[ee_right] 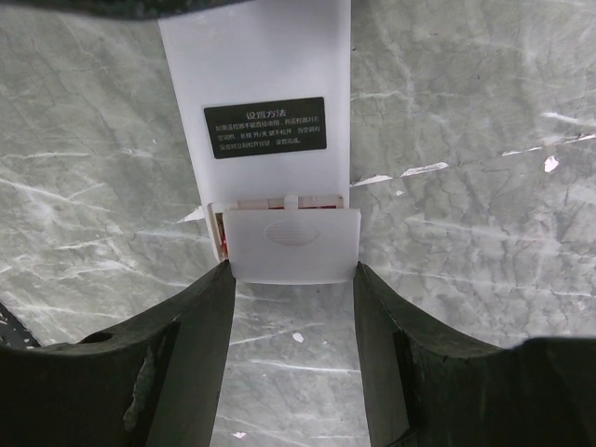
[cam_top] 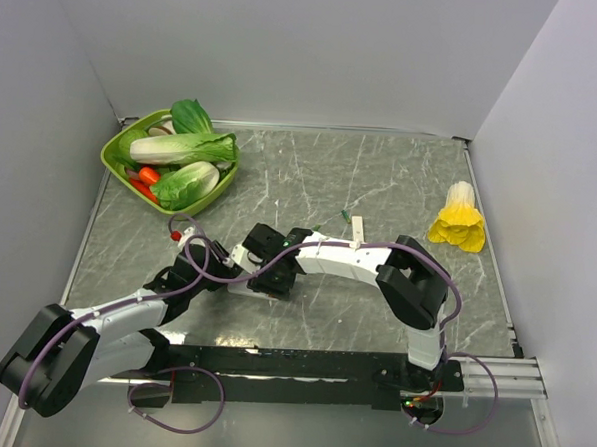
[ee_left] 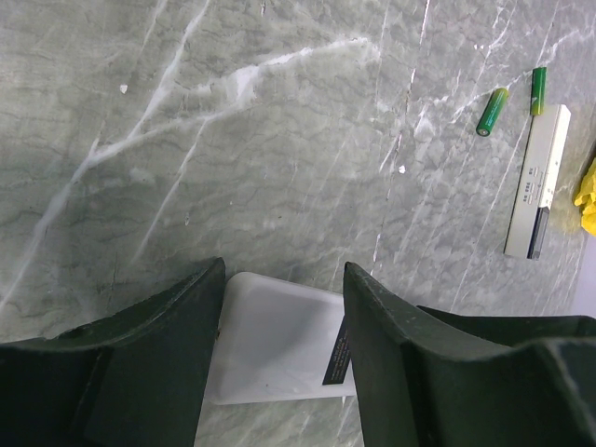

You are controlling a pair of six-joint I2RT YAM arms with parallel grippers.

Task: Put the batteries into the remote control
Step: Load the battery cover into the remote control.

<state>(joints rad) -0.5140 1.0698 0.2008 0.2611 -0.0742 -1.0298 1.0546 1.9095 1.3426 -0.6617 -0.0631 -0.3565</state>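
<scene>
Over table (cam_top: 381, 178), left end effector (ee_left: 284, 279), right end effector (ee_right: 293, 270), converging low, both grasping remote control (ee_right: 265, 84)

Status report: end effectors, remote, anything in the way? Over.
Left end effector clamped on white rectangular remote control, back up. Right end effector clamped on its white battery cover, ajar; red shows in gap. Green batteries lie clear.
</scene>
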